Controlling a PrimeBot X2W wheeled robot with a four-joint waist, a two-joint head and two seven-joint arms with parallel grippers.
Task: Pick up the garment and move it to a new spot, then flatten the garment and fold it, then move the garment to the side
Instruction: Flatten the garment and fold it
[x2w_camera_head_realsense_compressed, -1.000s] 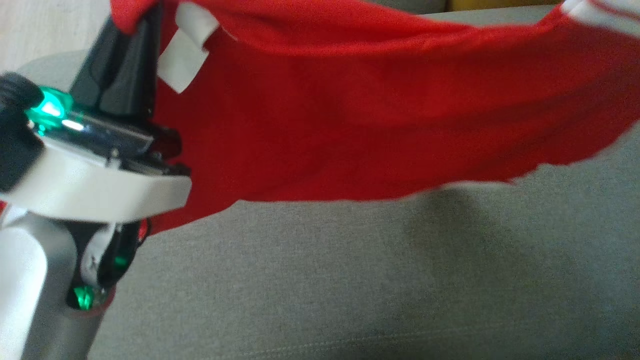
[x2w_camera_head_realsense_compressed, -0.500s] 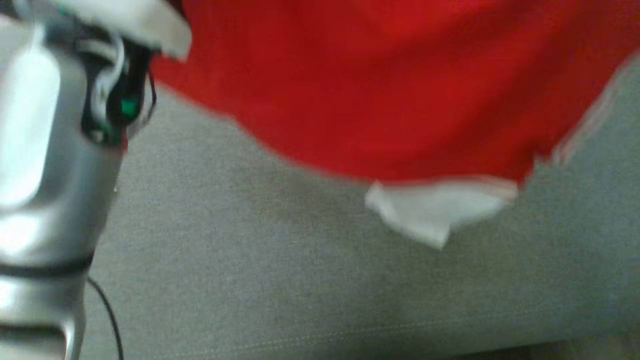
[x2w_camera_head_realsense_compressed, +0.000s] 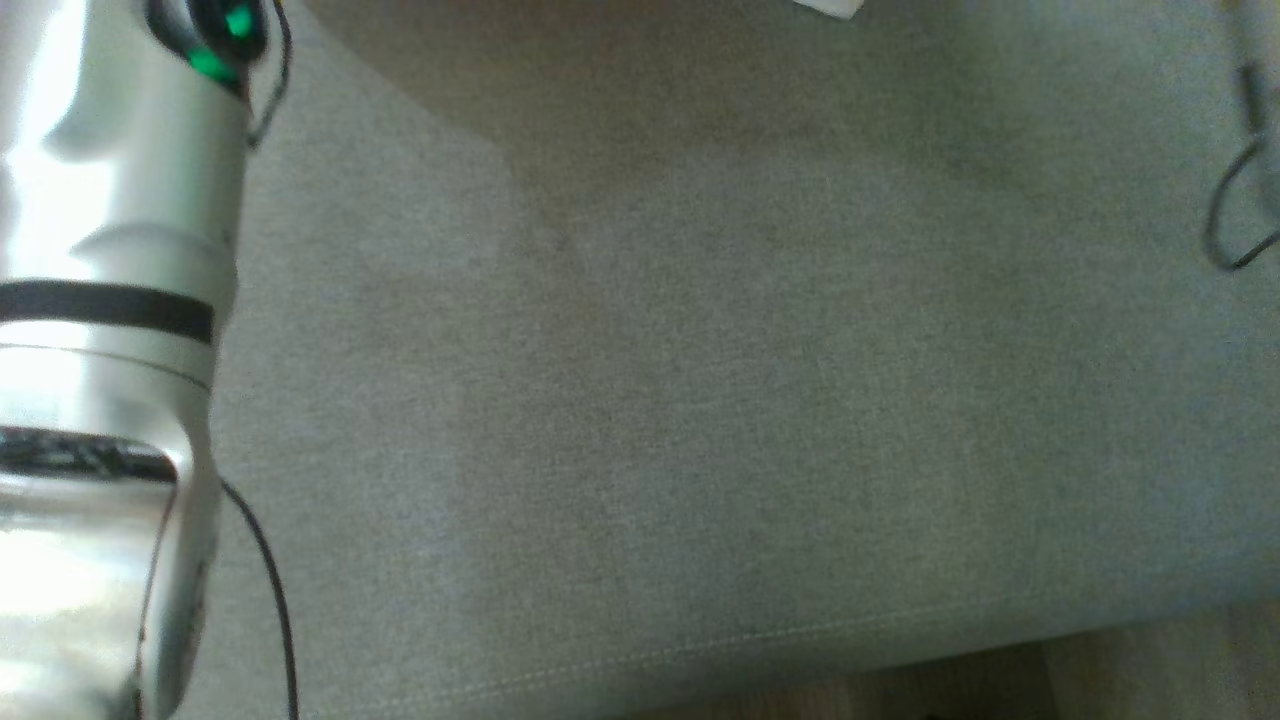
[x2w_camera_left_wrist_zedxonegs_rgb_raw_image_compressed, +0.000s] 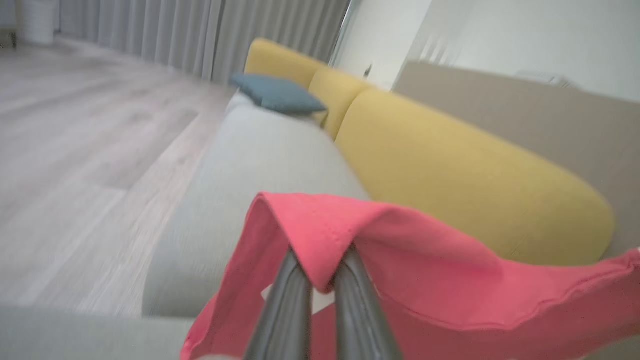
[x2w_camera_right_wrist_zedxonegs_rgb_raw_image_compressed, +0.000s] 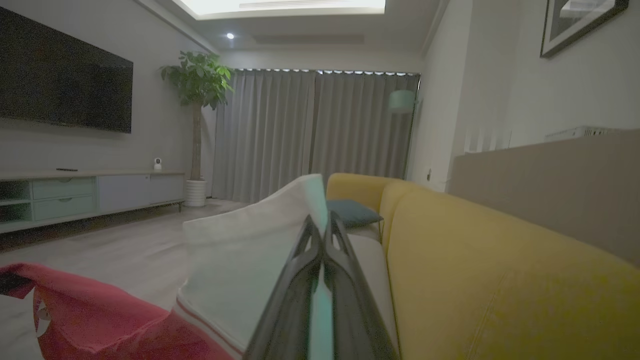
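My left hand (x2w_camera_left_wrist_zedxonegs_rgb_raw_image_compressed: 321, 260) pinches the red garment (x2w_camera_left_wrist_zedxonegs_rgb_raw_image_compressed: 425, 265), right hand (x2w_camera_right_wrist_zedxonegs_rgb_raw_image_compressed: 321, 222) its white trim (x2w_camera_right_wrist_zedxonegs_rgb_raw_image_compressed: 240, 270); the label (x2w_camera_left_wrist_zedxonegs_rgb_raw_image_compressed: 322, 302) is too blurred to read.

Looking straight down onto a grey sofa cushion (x2w_camera_head_realsense_compressed: 700, 400), woven, flat, shadowed towards the top. Catching the pale left forearm (x2w_camera_head_realsense_compressed: 100, 200) hard against the left edge, ringed by a black band (x2w_camera_head_realsense_compressed: 100, 310), lit by a green light (x2w_camera_head_realsense_compressed: 210, 65) up top. Following a thin black cable (x2w_camera_head_realsense_compressed: 275, 590) down beside it. Spotting a white scrap (x2w_camera_head_realsense_compressed: 828, 6) clipped by the top edge, and a dark cable loop (x2w_camera_head_realsense_compressed: 1225, 220) far right. Tracing a stitched seam (x2w_camera_head_realsense_compressed: 700, 647) along the near edge, with a sliver of wooden floor (x2w_camera_head_realsense_compressed: 1150, 670) lower right. Slightly blurred throughout.
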